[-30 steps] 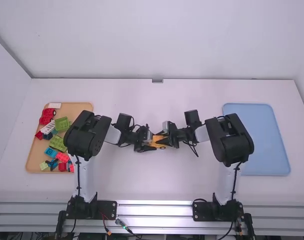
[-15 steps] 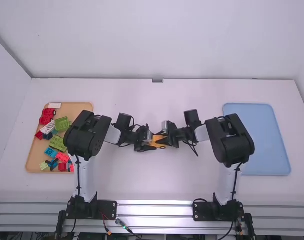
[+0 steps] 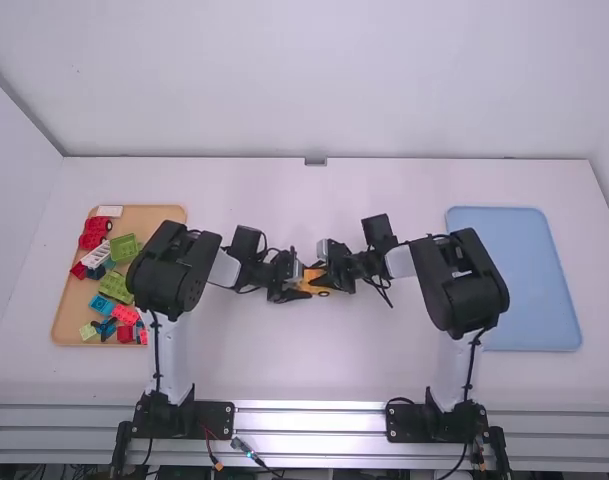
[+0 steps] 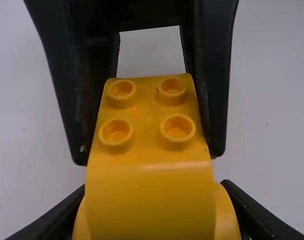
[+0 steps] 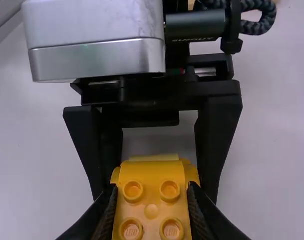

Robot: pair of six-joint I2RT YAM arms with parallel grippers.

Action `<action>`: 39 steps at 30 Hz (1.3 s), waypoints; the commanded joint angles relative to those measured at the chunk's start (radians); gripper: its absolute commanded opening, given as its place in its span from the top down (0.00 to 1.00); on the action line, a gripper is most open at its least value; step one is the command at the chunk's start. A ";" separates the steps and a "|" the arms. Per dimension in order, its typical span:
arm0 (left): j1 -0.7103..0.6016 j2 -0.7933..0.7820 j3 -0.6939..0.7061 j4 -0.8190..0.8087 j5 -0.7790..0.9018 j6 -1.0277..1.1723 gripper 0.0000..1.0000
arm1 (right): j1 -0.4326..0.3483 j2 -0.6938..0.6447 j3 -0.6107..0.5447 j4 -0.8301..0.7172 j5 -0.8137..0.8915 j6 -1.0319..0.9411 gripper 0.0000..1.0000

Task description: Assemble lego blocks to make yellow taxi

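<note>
Currently, a yellow toy car (image 3: 312, 284) is being held mid-table, its left end being clasped between the fingers of the left gripper (image 3: 295, 285), its right end between those of the right gripper (image 3: 328, 280).

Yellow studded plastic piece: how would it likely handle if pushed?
The yellow studded plastic piece is probably stiff, judging by its crisp, moulded studs. Its glossy, curved face looks smooth enough that it might slip if pushed there.
</note>
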 commanded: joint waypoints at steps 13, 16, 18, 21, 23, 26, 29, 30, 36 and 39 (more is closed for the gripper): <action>-0.031 0.009 -0.001 -0.011 -0.049 0.015 0.76 | 0.040 0.002 0.048 -0.171 0.274 -0.039 0.85; -0.031 0.009 -0.001 -0.012 -0.049 0.015 0.76 | 0.040 -0.001 0.048 -0.165 0.273 -0.039 0.74; -0.031 0.009 -0.001 -0.013 -0.049 0.015 0.76 | 0.040 -0.001 0.048 -0.169 0.274 -0.039 0.73; -0.031 0.009 -0.001 -0.012 -0.048 0.015 0.76 | 0.040 -0.001 0.048 -0.169 0.273 -0.039 0.70; -0.031 0.009 -0.001 -0.012 -0.048 0.015 0.76 | 0.040 -0.001 0.048 -0.167 0.274 -0.039 0.66; -0.031 0.009 -0.001 -0.012 -0.048 0.015 0.76 | 0.037 -0.001 0.048 -0.169 0.273 -0.039 0.63; -0.031 0.009 -0.001 -0.011 -0.048 0.015 0.78 | 0.031 -0.001 0.048 -0.168 0.272 -0.039 0.62; -0.031 0.009 -0.001 -0.012 -0.048 0.015 0.78 | 0.031 -0.001 0.048 -0.169 0.272 -0.039 0.62; -0.031 0.009 -0.001 -0.011 -0.049 0.015 0.78 | 0.032 -0.001 0.048 -0.163 0.269 -0.035 0.59; -0.031 0.009 -0.001 -0.012 -0.049 0.015 0.79 | 0.031 -0.001 0.048 -0.145 0.238 -0.035 0.57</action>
